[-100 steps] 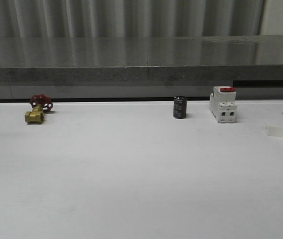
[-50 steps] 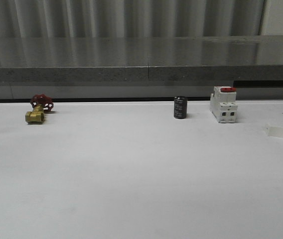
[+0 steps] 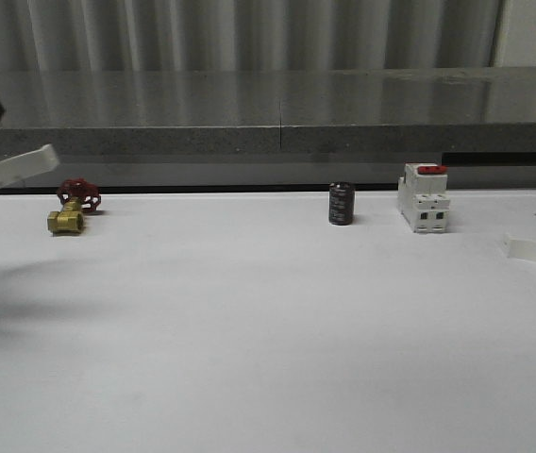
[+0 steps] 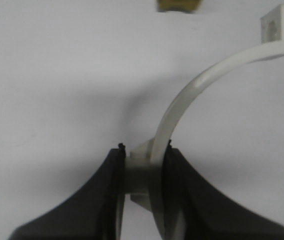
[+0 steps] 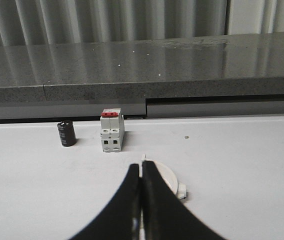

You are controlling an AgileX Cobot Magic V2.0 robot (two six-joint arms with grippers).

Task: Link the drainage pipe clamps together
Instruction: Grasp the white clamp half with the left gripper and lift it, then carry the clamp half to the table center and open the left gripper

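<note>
left tool [image 4: 144, 170]: clamped on the middle of a white half-ring clamp [image 4: 192, 95], lifted above the table [image 3: 268, 321] at far left | right tool [image 5: 141, 187]: fingers pressed together, gripping nothing I can see; second half-ring [image 5: 169, 181] lies just beyond it, at right | halves well apart; held arc must travel right

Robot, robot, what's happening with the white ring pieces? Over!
Left gripper shut on one clamp half. Right gripper shut on nothing, other clamp half on table. Halves far apart. Nothing between.
</note>
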